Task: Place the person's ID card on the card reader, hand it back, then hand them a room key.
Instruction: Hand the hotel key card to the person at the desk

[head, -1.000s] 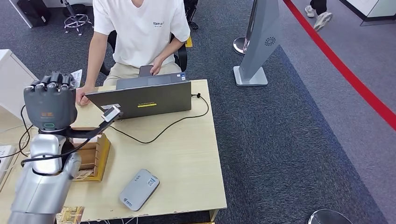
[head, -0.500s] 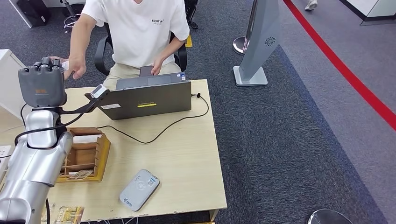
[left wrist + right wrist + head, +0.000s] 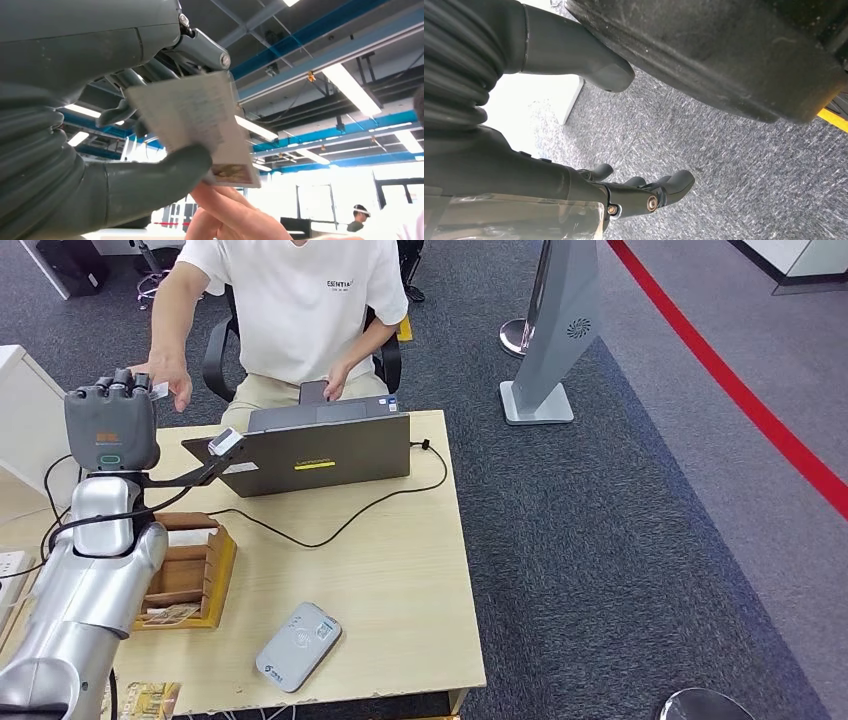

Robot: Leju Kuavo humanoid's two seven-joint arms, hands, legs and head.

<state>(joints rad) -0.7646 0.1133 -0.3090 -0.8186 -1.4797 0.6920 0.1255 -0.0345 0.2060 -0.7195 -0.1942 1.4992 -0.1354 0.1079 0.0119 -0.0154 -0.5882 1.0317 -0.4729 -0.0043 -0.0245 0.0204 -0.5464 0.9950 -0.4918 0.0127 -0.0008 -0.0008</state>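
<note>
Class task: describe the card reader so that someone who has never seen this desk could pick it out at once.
Start at the light wooden desk with the open grey laptop at its far edge. Come toward the near edge: the card reader lies flat there, alone. It is a slim grey-blue slab with rounded corners, unlike the brown wooden box to its left.

A grey laptop (image 3: 318, 448) stands open at the far edge of the wooden table (image 3: 400, 580), its lid turned toward us. A black cable (image 3: 350, 515) runs from its three o'clock side and loops across the tabletop toward nine o'clock. At the table's nine o'clock edge sits a wooden box (image 3: 190, 575) with compartments. On the grey carpet (image 3: 640, 540) at about one o'clock stands a grey sign stand (image 3: 555, 330) on a flat base, and beyond it a red line (image 3: 740, 390) crosses the floor diagonally. A black office chair (image 3: 225, 350) stands behind the table.
</note>
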